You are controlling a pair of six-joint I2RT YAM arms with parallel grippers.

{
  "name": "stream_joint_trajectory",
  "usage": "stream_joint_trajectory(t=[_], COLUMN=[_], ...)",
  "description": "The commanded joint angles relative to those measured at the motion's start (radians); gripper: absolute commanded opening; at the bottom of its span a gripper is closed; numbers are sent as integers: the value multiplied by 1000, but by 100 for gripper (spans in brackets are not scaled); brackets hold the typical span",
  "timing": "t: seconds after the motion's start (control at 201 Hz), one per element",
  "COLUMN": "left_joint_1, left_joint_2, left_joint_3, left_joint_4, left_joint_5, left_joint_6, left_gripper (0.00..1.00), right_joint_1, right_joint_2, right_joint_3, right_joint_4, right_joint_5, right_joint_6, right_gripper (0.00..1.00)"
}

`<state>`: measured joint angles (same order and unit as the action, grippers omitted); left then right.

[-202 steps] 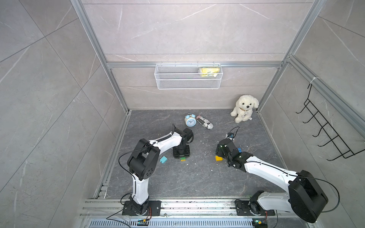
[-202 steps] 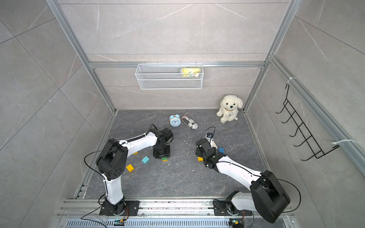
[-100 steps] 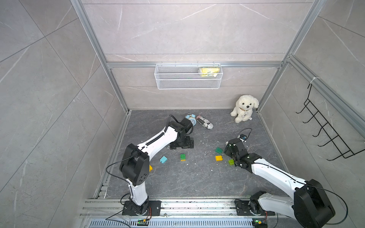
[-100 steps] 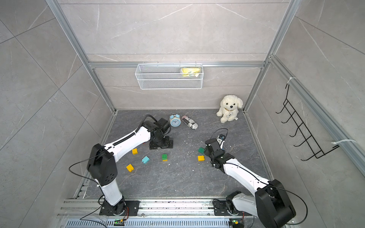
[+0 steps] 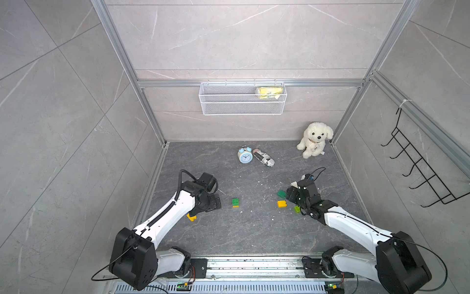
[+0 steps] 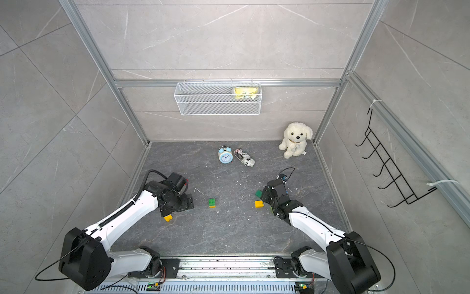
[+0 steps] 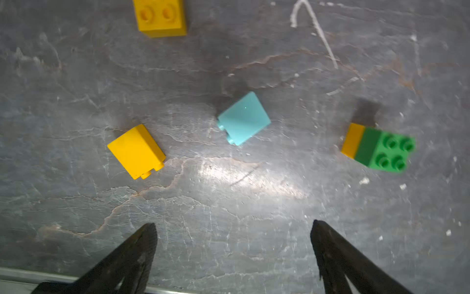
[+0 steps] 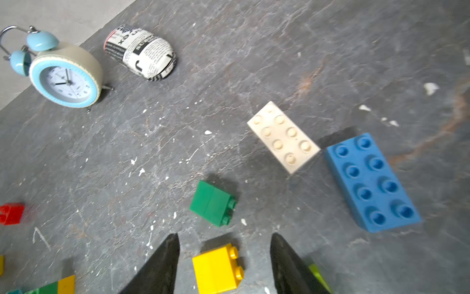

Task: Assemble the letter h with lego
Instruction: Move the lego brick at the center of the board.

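1. Lego lies scattered on the dark floor (image 5: pixel 254 234). Only one pair is joined, a green-on-yellow stack (image 5: pixel 235 202) near the middle. The clock hours below are read from that stack, with the back wall as twelve.
2. Left gripper (image 7: pixel 232 224) sits at nine o'clock, near the stack but apart from it. Its jaws stand wide and hold nothing.
3. In the left wrist view a light blue brick (image 7: pixel 244 118) and a tipped yellow brick (image 7: pixel 136 151) lie on the floor ahead of those jaws, apart from each other.
4. Right gripper (image 8: pixel 225 236) is at three o'clock, well apart from the stack. Its jaws are roughly half parted and empty. A second yellow brick (image 8: pixel 218 269) rests on the floor between them, with a gap on each side.
5. Beyond it a dark green brick (image 8: pixel 212 203) lies on its side. A long white brick (image 8: pixel 282 136) and a long blue brick (image 8: pixel 371 183) lie near, their corners almost meeting.
6. An alarm clock (image 5: pixel 245 155) stands at twelve o'clock and a plush dog (image 5: pixel 314 140) at two.
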<state>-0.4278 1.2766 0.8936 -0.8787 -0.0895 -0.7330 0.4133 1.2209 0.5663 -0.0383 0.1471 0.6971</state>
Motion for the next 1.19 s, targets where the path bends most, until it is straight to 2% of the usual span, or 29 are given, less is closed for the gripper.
stream_joint_trajectory(t=[0.0, 0.129, 0.244, 0.403, 0.458, 0.577, 0.991, 1.185], left_joint_1=[62, 114, 125, 124, 124, 123, 96, 69], left_joint_2=[-27, -2, 30, 85, 109, 189, 395, 447], left_joint_3=[-64, -103, -111, -93, -83, -40, 65, 86], left_joint_4=[172, 267, 310, 325, 316, 292, 300, 286], left_joint_5=[66, 89, 96, 75, 64, 77, 131, 106], left_joint_6=[-139, -247, -334, -385, -404, -396, -336, -324], left_gripper=[97, 96, 96, 96, 93, 89, 85, 72], right_joint_1=[17, 56, 115, 180, 192, 209, 221, 222], right_joint_2=[32, 46, 56, 71, 77, 84, 87, 81], right_joint_3=[-8, 3, 29, 69, 77, 92, 106, 112], right_joint_4=[68, 80, 63, 33, 26, 12, -2, -18], right_joint_5=[-95, -91, -58, 3, 8, 24, 47, 60], right_joint_6=[-36, -55, -82, -114, -117, -127, -141, -144], right_gripper=[59, 59, 59, 59, 59, 60, 60, 60])
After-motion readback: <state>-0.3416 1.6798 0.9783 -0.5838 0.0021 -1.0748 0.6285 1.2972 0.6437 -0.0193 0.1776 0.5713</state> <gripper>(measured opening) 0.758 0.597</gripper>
